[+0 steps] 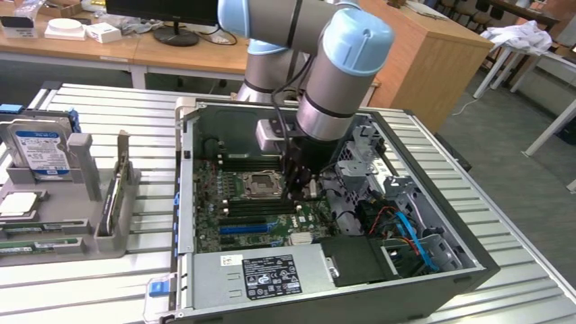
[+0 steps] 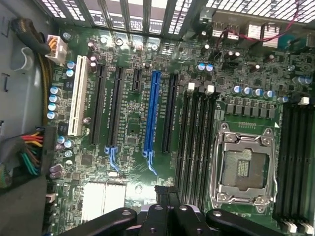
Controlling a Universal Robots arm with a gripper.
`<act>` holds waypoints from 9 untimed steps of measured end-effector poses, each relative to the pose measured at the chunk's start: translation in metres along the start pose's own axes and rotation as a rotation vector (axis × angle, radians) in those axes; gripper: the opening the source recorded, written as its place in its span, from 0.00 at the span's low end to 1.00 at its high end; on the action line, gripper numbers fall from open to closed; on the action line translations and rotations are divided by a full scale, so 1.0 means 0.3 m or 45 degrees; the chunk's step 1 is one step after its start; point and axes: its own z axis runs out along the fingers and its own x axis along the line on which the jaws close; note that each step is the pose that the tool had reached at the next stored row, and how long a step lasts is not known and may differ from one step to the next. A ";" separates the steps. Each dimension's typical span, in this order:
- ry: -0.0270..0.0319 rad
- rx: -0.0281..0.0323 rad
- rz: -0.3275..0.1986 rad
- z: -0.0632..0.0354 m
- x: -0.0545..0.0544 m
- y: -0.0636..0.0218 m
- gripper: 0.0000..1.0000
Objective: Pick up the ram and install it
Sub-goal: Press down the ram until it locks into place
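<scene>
- Closest to the wrist camera, the gripper [image 2: 167,199] is hanging low over the motherboard [image 2: 133,128]. Its jaws are drawn together and are holding nothing.
- We are seeing the jaws just beside the end of a bank of memory slots.
- That bank is lying between the blue expansion slot [image 2: 151,113] and the CPU socket [image 2: 243,164]. A second bank of slots [image 2: 293,162] is sitting on the socket's other side, and both banks are showing empty.
- In the exterior view the computer case [image 1: 473,270] is lying with its open face up. It is holding the motherboard, a power supply [image 1: 261,273] along the wall nearest that camera, and a drive cage with blue cables [image 1: 409,233] toward the exterior view's right.
- The arm [image 1: 338,81] is reaching down over the case's far wall, and the gripper [image 1: 297,185] is sitting in the narrow room between socket and drive cage.
- At the exterior view's left a grey holder [image 1: 90,236] is carrying a hard drive [image 1: 40,152] standing upright — well apart from the case, with bare slats of the table [image 1: 155,223] between them.
</scene>
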 end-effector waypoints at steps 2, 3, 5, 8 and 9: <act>-0.0002 0.0001 0.000 0.012 0.001 0.000 0.10; -0.0001 0.0000 0.000 0.018 0.001 -0.001 0.10; 0.0001 -0.0001 0.000 0.030 0.002 -0.001 0.10; 0.0002 -0.0001 0.000 0.037 0.003 -0.001 0.10; 0.0003 -0.0002 0.000 0.037 0.003 -0.001 0.10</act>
